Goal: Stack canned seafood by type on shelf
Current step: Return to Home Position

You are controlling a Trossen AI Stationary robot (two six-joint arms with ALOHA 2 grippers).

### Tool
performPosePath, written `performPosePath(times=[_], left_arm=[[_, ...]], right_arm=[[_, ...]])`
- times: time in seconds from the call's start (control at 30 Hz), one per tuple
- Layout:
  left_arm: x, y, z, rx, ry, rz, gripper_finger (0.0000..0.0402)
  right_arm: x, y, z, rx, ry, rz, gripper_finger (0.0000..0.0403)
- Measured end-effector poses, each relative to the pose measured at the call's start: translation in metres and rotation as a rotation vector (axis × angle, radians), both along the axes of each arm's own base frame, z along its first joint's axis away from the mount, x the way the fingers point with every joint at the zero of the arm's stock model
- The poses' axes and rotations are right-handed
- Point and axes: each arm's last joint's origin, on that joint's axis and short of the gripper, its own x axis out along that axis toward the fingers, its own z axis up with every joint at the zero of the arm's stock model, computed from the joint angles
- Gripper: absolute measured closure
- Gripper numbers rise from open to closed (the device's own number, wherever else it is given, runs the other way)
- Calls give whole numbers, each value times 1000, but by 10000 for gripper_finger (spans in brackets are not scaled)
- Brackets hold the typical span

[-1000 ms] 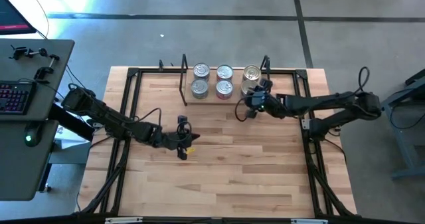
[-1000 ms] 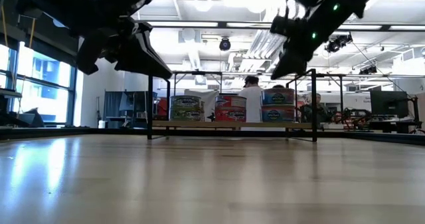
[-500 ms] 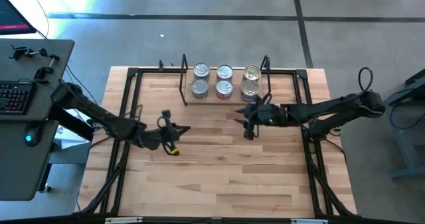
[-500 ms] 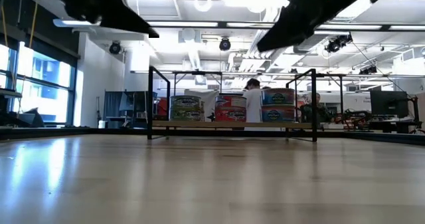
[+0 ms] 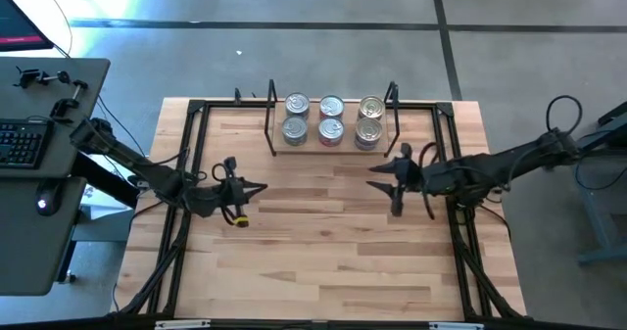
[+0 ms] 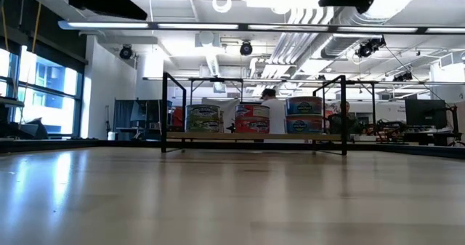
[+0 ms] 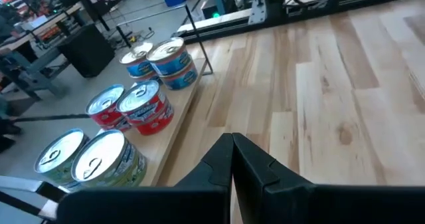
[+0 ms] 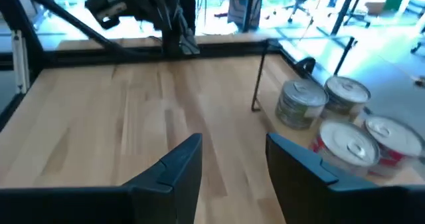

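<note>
The canned seafood (image 5: 331, 117) stands on the shelf (image 5: 271, 126) at the table's far edge, in two rows of three. By label the piles are green (image 6: 204, 118), red (image 6: 252, 118) and blue (image 6: 305, 114); their bottoms rest on the shelf's wooden board (image 6: 254, 137). My left gripper (image 5: 259, 188) hovers shut over the table's left middle, pointing right, with nothing between its fingers (image 7: 232, 147). My right gripper (image 5: 376, 181) hovers open over the right middle, pointing left; between its fingers in the right wrist view (image 8: 232, 159) is only bare table. The low view shows only dark arm parts at its top.
A large black frame (image 5: 186, 164) runs around the light wooden tabletop (image 5: 323, 242). Bare wood lies between the two grippers and toward the near edge. A desk with a keyboard (image 5: 22, 142) stands left of the table. People show in the room behind the shelf (image 6: 270, 94).
My right gripper has drawn back from the shelf's right front can toward the table's near and right side, rising and rolling; the can stays on the shelf. My left gripper has gone up and toward the left edge, turning only a little.
</note>
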Motion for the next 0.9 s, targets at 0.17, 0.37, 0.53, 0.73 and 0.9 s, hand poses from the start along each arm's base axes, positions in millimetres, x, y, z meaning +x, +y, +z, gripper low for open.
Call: performPosePath(times=[0.17,0.37,0.53,0.73,0.9], left_arm=[[1,8,-10,-33,-32,72,402],[-3,30,-39,-155,-97,60,401],[-18,51,-45,-223,-166,51,402],[-37,65,-54,-251,-231,67,402],[-47,67,-62,-281,-273,71,402]], right_arm=[[-16,-3,-7,71,124,140,245],[-26,-21,-41,135,156,269,271],[-59,-49,-54,225,112,155,308],[-92,-54,-65,234,-145,143,338],[-101,-50,-84,280,-298,195,347]])
